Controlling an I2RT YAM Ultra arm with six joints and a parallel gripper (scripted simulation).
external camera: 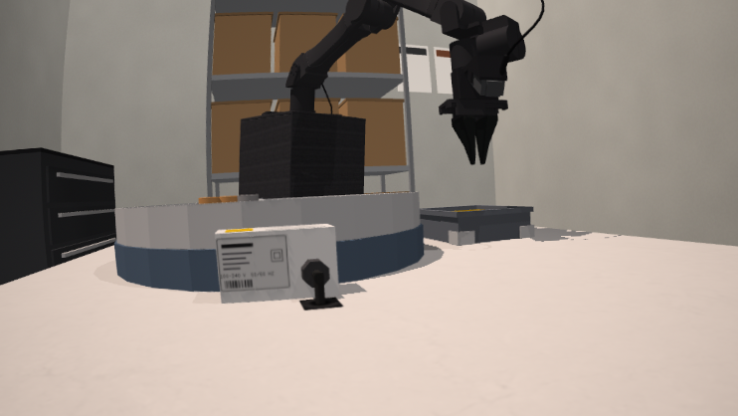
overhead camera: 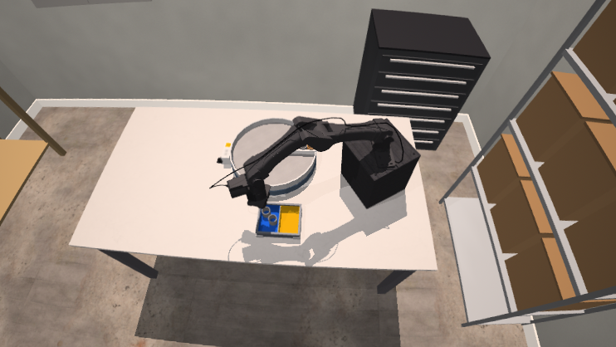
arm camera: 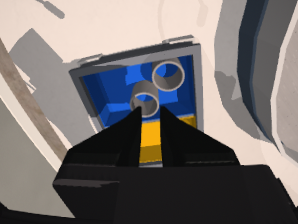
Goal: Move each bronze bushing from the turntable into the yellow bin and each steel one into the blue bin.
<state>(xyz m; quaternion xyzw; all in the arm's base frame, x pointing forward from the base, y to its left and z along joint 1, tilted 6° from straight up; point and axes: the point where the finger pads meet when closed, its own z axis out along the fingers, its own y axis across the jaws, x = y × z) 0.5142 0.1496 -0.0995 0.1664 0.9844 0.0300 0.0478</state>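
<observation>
The bench [overhead camera: 172, 181] [external camera: 413, 351] looks smooth and matt. Cardboard-like boxes [overhead camera: 594, 172] [external camera: 374, 136] stand on grey, metal-looking shelving [overhead camera: 536, 165] [external camera: 306, 83]. The bushings [overhead camera: 266, 211] [arm camera: 168, 75] in the blue bin [overhead camera: 262, 226] [arm camera: 107, 90] look like dull grey metal. The black pedestal [overhead camera: 366, 181] [external camera: 327, 154] has a faint wood-like grain; the fingers [external camera: 474, 159] look like matt black plastic. The floor [overhead camera: 207, 301] looks rough, like stained concrete.
</observation>
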